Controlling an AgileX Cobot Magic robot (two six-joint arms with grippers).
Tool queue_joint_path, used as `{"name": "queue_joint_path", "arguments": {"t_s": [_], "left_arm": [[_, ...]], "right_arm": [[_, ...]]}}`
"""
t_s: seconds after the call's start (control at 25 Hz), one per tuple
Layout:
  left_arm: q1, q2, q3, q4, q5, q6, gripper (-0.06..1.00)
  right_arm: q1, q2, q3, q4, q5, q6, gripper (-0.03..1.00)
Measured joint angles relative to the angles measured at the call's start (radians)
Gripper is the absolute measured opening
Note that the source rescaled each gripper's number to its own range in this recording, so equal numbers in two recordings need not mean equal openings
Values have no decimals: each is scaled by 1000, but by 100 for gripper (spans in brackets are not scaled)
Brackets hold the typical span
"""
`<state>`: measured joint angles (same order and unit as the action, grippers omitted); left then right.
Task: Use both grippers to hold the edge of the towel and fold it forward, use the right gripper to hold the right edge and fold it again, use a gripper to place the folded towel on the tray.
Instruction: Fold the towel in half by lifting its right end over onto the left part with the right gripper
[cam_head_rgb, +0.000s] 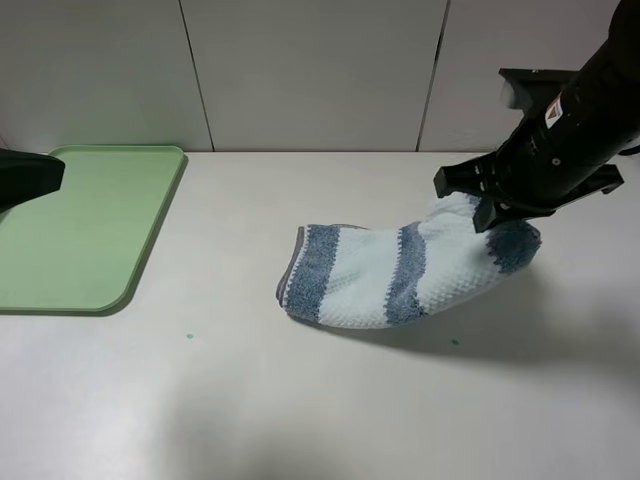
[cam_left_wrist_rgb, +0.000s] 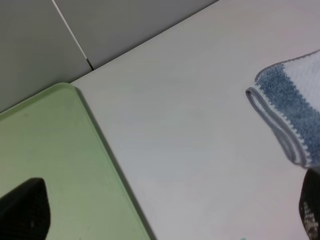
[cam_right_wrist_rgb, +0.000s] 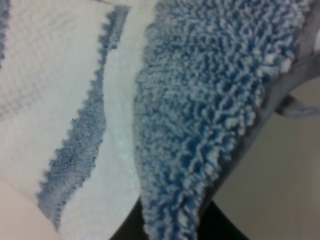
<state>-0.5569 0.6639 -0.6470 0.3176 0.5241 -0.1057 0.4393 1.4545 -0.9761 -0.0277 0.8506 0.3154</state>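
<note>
Terry cloth, striped blue and white: one towel (cam_head_rgb: 390, 275), folded, lies right of centre on the white table (cam_head_rgb: 250, 400), with its right end raised off the surface. One pale-green tray (cam_head_rgb: 90, 220) sits well apart at the far left. There are two grippers. The right gripper (cam_head_rgb: 492, 212) is pinched tight on the towel's raised end, and its fingertips seem buried in the pile, hiding that corner. The left gripper (cam_head_rgb: 40, 177) hangs over the tray, fingers (cam_left_wrist_rgb: 22, 212) spread wide, holding nothing. Two small green specks (cam_head_rgb: 188, 336) dot the table.
</note>
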Motion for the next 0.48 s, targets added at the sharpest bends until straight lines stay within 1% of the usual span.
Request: {"name": "queue_joint_path", "arguments": {"t_s": [0.08,0.24,0.32,0.48], "left_arm": [[0,0,0,0,0,0,100],[0,0,0,0,0,0,100],[0,0,0,0,0,0,100],[0,0,0,0,0,0,100]], "right_arm": [[0,-1,-41,-24,47,0,5],[0,-1,-117,-39,119,0,5],[0,-1,-140,-42,144,0,5],[0,-1,-152,-42,158,0,5]]}}
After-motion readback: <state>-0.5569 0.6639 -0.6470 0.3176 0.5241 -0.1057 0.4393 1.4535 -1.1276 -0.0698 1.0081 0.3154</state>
